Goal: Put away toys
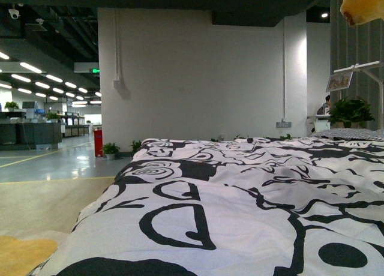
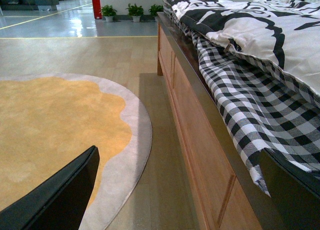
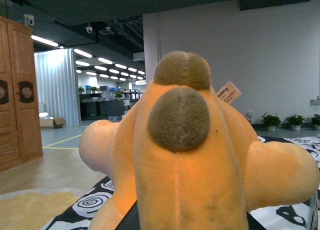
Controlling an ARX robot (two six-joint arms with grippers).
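Observation:
The plush animal [image 3: 200, 160], orange-yellow with two brown nubs [image 3: 179, 117] and a small tag [image 3: 228, 92], fills the right wrist view. My right gripper [image 3: 185, 225] is shut on it from below, its fingers almost wholly hidden by the plush. The toy hangs above the bed. In the front view only a yellow bulge of it [image 1: 363, 5] shows at the top right corner. My left gripper [image 2: 180, 190] is open and holds nothing. It is low beside the bed's wooden side, one dark finger [image 2: 65, 195] over the rug and the other against the hanging sheet.
A black-and-white patterned duvet [image 1: 240, 198] covers the bed, with a checked sheet [image 2: 250, 100] hanging over the wooden frame [image 2: 200, 140]. A round yellow rug [image 2: 50, 125] lies on the floor beside it. A wooden wardrobe [image 3: 20, 90] stands further off. Potted plants [image 1: 111, 149] line the white wall.

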